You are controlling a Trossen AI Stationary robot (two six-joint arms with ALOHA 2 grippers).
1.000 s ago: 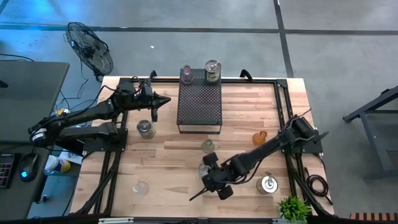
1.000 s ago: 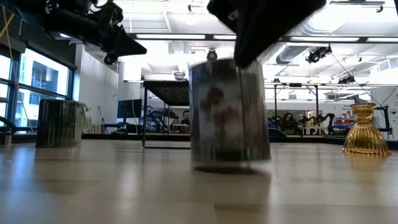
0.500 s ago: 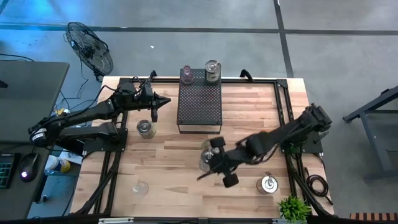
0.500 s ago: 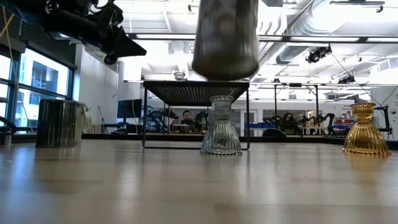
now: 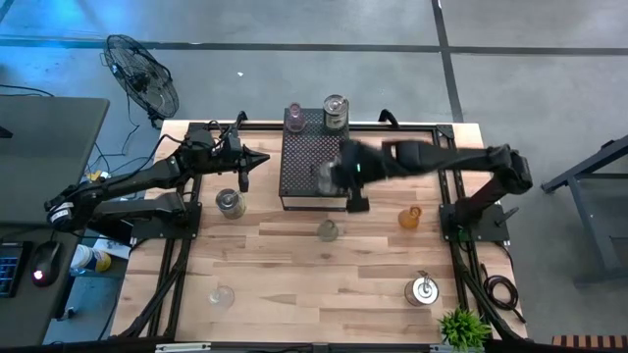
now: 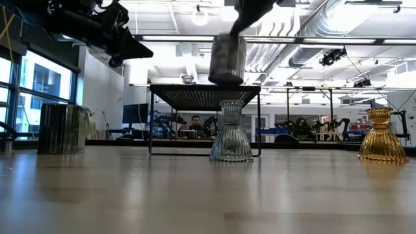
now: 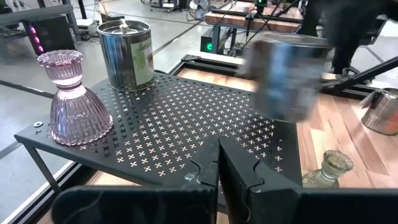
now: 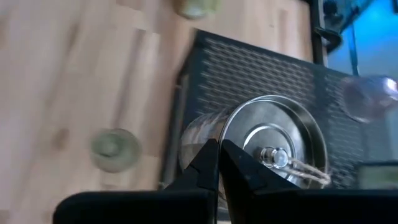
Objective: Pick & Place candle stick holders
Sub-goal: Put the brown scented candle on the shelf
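My right gripper (image 5: 340, 176) is shut on a silvery tin holder (image 6: 227, 58), carried in the air over the black perforated box (image 5: 316, 169); the tin also shows in the left wrist view (image 7: 287, 76). A pinkish holder (image 7: 71, 99) and another silvery tin (image 7: 127, 54) stand on the box's far end. A clear glass holder (image 5: 328, 230) and an amber holder (image 5: 409, 217) stand on the table near the box. My left gripper (image 5: 245, 163) is shut and empty, hovering left of the box. My right gripper holds the tin at its top rim (image 8: 233, 127), on one side, with the two fingers (image 8: 208, 165) close together. The fingers come from above. The tin hangs below them, a little tilted, clear of the box and the table.
More holders stand on the wooden table: a silvery tin (image 5: 231, 203) at the left, a clear glass one (image 5: 222, 294) near the front left, a silvery one (image 5: 423, 290) near the front right. A small green plant (image 5: 463, 328) stands at the front right corner.
My right gripper has lifted the tin clear of the table near the front and carried it up and toward the far edge, past the clear glass holder, until it is over the black box. The left arm has kept still.
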